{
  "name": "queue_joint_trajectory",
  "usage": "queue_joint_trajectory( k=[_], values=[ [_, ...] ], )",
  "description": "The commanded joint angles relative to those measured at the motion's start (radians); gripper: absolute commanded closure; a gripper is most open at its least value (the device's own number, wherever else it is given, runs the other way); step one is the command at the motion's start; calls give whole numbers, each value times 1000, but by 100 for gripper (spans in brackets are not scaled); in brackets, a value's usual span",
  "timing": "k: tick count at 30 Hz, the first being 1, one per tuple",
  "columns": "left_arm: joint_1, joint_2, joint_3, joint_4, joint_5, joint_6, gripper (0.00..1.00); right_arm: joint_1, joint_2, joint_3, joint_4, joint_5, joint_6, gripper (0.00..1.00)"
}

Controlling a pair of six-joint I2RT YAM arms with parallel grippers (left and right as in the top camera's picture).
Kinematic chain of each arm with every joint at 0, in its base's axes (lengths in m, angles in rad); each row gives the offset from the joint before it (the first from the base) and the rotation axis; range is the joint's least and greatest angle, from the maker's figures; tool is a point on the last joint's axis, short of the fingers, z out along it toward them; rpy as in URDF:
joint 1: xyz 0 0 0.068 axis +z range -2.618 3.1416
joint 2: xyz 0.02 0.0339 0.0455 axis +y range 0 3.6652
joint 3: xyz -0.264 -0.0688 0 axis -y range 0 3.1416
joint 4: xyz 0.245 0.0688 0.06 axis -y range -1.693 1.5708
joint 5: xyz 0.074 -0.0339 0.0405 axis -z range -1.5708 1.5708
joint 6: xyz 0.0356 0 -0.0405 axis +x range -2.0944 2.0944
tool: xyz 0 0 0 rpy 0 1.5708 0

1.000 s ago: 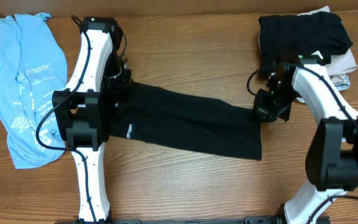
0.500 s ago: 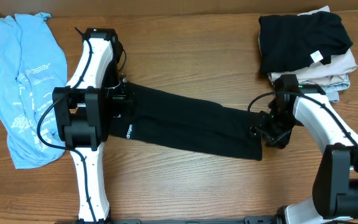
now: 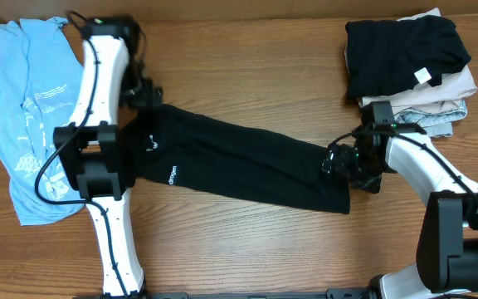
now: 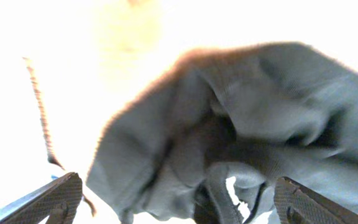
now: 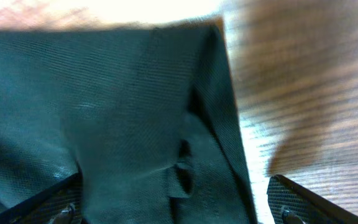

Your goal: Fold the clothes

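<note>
Shirt (image 3: 247,162) lay across table (image 3: 256,66).
Both jaws stood wide: left at its left end, right at its right end.

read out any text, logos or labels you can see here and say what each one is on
white lettering on the black T-shirt: one short word set sideways, too small to read.
white print on the light blue tee: several lines, too small to read.
white tag on the folded black garment: no text can be made out.
Both wrist views: no text.
</note>
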Motion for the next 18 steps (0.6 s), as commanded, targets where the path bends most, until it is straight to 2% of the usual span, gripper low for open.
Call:
queue_joint_trajectory(
  k=[1,6,8,13,16,17,18],
  values=[
    [16,-16,213,-11,35,-21,0,6,-3,-47,18,6,-10,4],
    [14,-16,379,-8,134,-21,0,6,-3,-96,61,-26,-6,8],
    [14,-16,406,-8,159,-21,0,6,-3,-103,84,-51,-6,15],
    [14,-16,412,-2,180,-21,0,11,-3,-107,161,-145,-6,50],
    [15,-16,412,1,177,-21,0,18,-3,-107,177,-142,-7,92],
    [16,-16,412,1,176,-21,0,18,-3,-107,181,-142,-7,96],
    [16,-16,412,1,176,-21,0,17,-3,-107,184,-134,-7,96]
  ],
)
